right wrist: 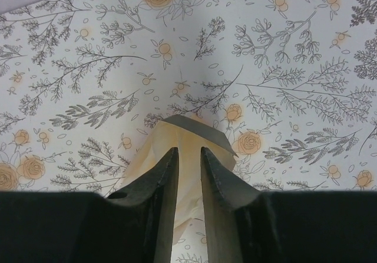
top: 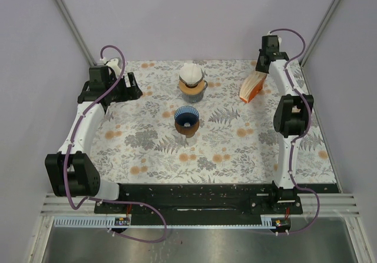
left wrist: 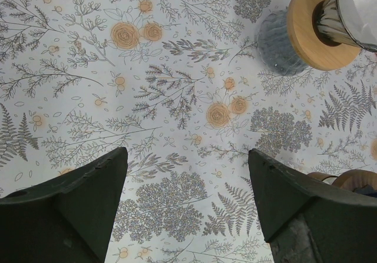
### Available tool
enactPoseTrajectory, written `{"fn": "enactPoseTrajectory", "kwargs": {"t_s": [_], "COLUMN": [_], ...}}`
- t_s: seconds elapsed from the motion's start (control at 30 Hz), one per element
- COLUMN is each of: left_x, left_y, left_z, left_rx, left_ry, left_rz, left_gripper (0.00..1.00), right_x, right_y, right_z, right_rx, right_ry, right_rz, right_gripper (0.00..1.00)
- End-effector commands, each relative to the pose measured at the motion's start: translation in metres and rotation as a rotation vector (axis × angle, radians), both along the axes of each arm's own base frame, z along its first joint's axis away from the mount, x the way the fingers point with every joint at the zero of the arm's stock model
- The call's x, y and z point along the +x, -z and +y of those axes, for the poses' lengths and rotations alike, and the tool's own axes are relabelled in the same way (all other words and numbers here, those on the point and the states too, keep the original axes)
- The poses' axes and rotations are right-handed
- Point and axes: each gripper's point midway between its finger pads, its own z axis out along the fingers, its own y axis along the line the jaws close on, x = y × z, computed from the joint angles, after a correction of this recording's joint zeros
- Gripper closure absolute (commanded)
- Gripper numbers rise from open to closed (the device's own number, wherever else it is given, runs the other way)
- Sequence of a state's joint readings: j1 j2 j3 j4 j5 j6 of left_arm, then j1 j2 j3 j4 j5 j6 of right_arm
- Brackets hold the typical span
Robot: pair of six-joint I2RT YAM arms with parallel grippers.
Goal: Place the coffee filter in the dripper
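Note:
The coffee filter (top: 252,88) is a cream paper cone with an orange edge, lying at the back right of the floral cloth. My right gripper (top: 260,69) sits over its far end. In the right wrist view the filter (right wrist: 147,160) spreads under the fingers, and the right gripper (right wrist: 188,150) is open by a narrow gap with paper showing through it. I cannot tell whether the fingers touch the paper. The blue ribbed dripper (top: 187,120) stands mid-table on a wooden collar; its edge (left wrist: 347,179) shows low right in the left wrist view. My left gripper (top: 134,89) (left wrist: 187,154) is wide open over bare cloth.
Behind the blue dripper stands a glass dripper with a wooden collar (top: 192,82) (left wrist: 321,25), holding a white filter, on a grey ribbed cup (left wrist: 275,44). Metal frame posts run along both back corners. A black base rail (top: 194,195) spans the near edge.

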State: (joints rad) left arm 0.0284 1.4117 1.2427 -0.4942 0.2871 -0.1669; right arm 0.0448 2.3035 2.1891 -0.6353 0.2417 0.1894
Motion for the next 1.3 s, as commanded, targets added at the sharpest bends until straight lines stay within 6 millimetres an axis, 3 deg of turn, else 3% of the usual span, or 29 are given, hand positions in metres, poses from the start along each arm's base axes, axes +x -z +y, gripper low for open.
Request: {"fn": "enactPoseTrajectory", "kwargs": {"t_s": [0.0,0.33,0.6,0.93,1.1,1.27], "left_x": [0.010,0.011,0.010,0.010,0.010,0.011], "left_y": [-0.012,-0.011,-0.012,-0.012,-0.013,-0.013], "left_z": [-0.001,-0.001,0.002,0.001,0.002,0.002], "left_rx": [-0.024,-0.024,-0.023,-0.027,-0.026,-0.028], "left_ry": [0.004,0.003,-0.003,0.001,-0.002,-0.003], "left_rz": [-0.055,-0.054,-0.055,-0.056,-0.059,-0.058], "left_gripper": [0.14,0.14,0.14,0.14,0.14,0.14], "right_x": [0.007,0.010,0.011,0.009,0.009,0.009], "right_y": [-0.010,0.000,0.001,0.012,0.013,0.000], "right_z": [0.004,0.007,0.008,0.011,0.012,0.010], "right_rx": [0.014,0.021,0.025,0.037,0.043,0.033], "right_ry": [-0.023,-0.042,-0.045,-0.056,-0.061,-0.058], "right_rz": [-0.022,0.003,0.005,0.040,0.043,0.022], "right_gripper": [0.69,0.70,0.83,0.76,0.85,0.98]}}
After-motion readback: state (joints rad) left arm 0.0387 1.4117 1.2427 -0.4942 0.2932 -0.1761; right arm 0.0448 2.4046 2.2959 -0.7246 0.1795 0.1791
